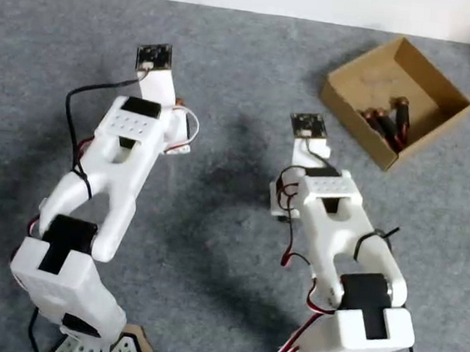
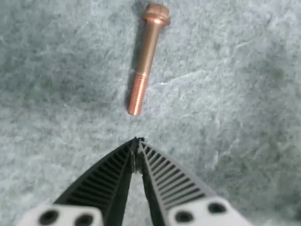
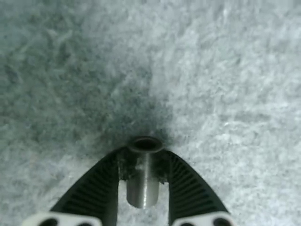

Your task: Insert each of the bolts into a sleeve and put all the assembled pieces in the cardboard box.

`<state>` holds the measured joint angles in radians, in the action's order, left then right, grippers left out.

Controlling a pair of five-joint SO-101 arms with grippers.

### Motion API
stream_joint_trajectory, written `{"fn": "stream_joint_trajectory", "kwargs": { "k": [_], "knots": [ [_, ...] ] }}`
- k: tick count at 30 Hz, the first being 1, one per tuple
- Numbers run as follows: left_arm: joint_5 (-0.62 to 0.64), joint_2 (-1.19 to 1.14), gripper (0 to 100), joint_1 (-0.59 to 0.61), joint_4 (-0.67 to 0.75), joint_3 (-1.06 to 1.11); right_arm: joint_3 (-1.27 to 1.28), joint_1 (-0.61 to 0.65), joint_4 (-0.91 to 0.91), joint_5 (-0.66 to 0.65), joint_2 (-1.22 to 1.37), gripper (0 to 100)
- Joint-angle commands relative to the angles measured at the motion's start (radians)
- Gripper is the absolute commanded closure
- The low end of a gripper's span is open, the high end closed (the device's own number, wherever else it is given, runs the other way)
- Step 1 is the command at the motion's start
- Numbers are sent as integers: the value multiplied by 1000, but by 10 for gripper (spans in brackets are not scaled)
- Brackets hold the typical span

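Note:
A copper bolt (image 2: pixel 146 61) lies flat on the grey carpet, its hex head pointing away from my left gripper (image 2: pixel 137 143). That gripper is shut and empty, its tips a short way off the bolt's threaded end. My right gripper (image 3: pixel 143 160) is shut on a dark metal sleeve (image 3: pixel 142 181), held along the fingers with its open mouth facing out past the tips, just above the carpet. In the high view the cardboard box (image 1: pixel 352 102) sits at the back right with several assembled pieces (image 1: pixel 386 122) in it.
The left arm (image 1: pixel 130 145) stretches toward the back left and the right arm (image 1: pixel 325 205) toward the middle, with bare carpet between them. The box stands beyond and to the right of the right arm.

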<state>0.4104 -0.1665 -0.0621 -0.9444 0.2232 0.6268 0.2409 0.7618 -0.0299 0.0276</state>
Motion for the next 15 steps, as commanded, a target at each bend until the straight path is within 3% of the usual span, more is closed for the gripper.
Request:
{"fn": "stream_joint_trajectory", "kwargs": {
  "k": [1, 15],
  "knots": [
    [0, 15, 989, 12, -5, -53, 1, 15, -28, -12, -42, 995],
    [2, 13, 994, 25, -43, -48, 1, 15, -28, -14, -41, 995]
  ]
}}
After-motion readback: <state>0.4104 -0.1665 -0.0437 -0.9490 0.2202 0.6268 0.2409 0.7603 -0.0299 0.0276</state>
